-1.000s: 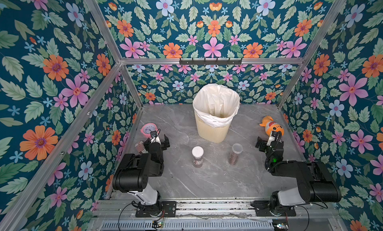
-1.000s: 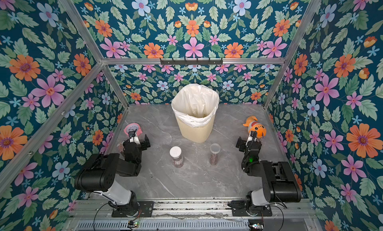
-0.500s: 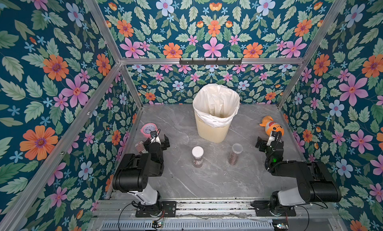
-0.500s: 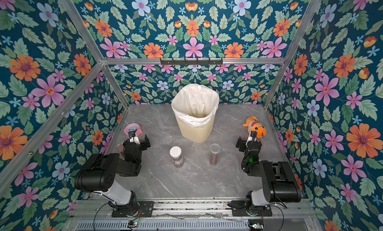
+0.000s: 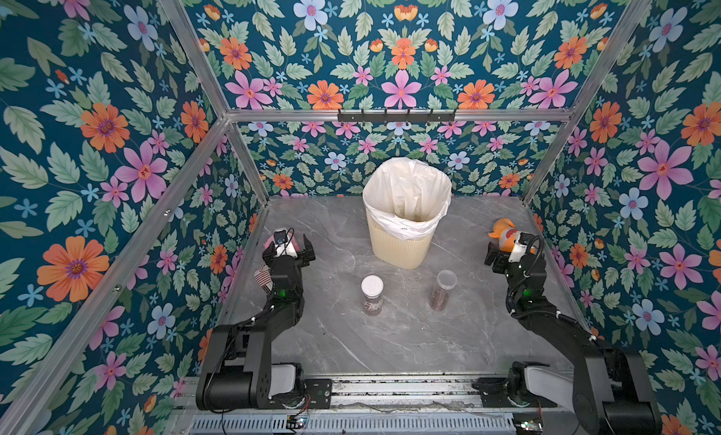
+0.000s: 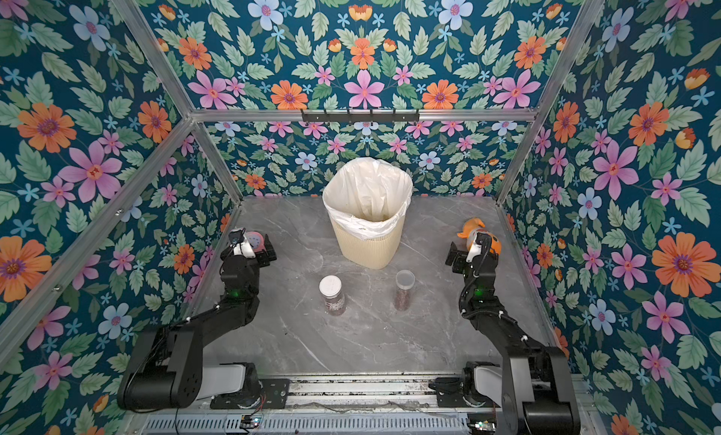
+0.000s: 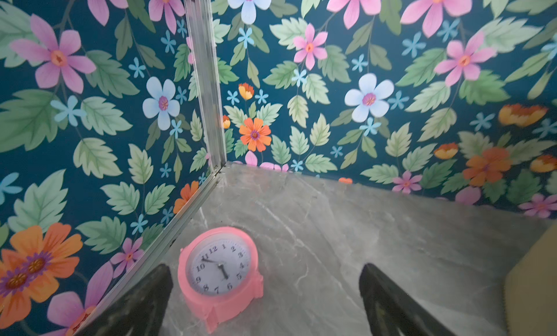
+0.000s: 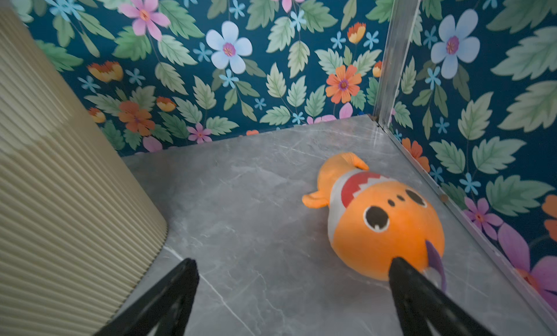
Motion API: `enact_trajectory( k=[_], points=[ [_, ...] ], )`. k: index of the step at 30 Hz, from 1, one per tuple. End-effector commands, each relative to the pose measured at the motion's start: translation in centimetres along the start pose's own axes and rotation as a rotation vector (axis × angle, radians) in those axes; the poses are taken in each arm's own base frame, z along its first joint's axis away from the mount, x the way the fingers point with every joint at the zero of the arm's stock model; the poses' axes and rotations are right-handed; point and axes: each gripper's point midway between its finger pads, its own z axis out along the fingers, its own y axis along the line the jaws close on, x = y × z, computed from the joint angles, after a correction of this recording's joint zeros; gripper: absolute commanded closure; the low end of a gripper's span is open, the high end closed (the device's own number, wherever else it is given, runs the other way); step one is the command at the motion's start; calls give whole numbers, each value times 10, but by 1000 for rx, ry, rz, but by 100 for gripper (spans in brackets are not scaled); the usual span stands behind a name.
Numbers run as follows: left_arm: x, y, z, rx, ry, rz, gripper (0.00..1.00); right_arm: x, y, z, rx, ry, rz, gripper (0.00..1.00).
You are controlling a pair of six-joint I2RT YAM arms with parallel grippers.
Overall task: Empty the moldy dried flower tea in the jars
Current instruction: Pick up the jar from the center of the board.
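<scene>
Grey marble tabletop (image 5: pixel 390 343) is carrying the white-lidded jar (image 5: pixel 372 294) and clear-lidded jar (image 5: pixel 443 288) before the bin (image 5: pixel 402 249), tea (image 5: pixel 439 298) dimly showing inside, while left gripper (image 7: pixel 265 271) and right gripper (image 8: pixel 294 263) are gaping empty, half-hiding clock (image 6: pixel 255 240) and plush (image 5: pixel 503 230).

Grey marble-look desk top (image 5: pixel 390 335) was smooth with a low sheen. Cream ribbed bin (image 5: pixel 402 249) was matt plastic, and its thin white plastic liner bag (image 5: pixel 405 191) was crinkled and slightly glossy. White-lidded clear plastic jar (image 5: pixel 372 298) and clear-lidded plastic jar (image 5: pixel 443 285) were both glossy. Dark reddish-brown dried flower tea (image 5: pixel 439 298) looked crumbly and dull. Round pink clock (image 7: pixel 221 274) was matt plastic. Orange fish toy (image 8: pixel 382 226) was soft plush cloth. Silver frame rails (image 7: pixel 208 78) were brushed metal.
</scene>
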Motion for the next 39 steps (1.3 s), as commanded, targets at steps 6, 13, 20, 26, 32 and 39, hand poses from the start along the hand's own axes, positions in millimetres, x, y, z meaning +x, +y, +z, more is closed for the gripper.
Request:
enact_trajectory(
  k=[6, 13, 20, 26, 32, 39],
  points=[
    [-51, -100, -22, 277, 91, -73, 1, -7, 47, -43, -194, 377, 171, 1],
    [-76, -181, -64, 443, 59, -156, 1, -9, 93, -86, -325, 596, 177, 2],
    [-58, -218, -97, 533, 84, -233, 1, 8, 132, -116, -351, 752, 17, 2],
    [-44, -228, -110, 576, 105, -250, 1, 35, 146, -123, -287, 862, -122, 3],
    [-36, -229, -113, 593, 119, -238, 1, 51, 161, -119, -291, 901, -147, 10],
    [-26, -229, -113, 591, 139, -237, 1, 66, 181, -115, -306, 952, -175, 19]
  ],
)
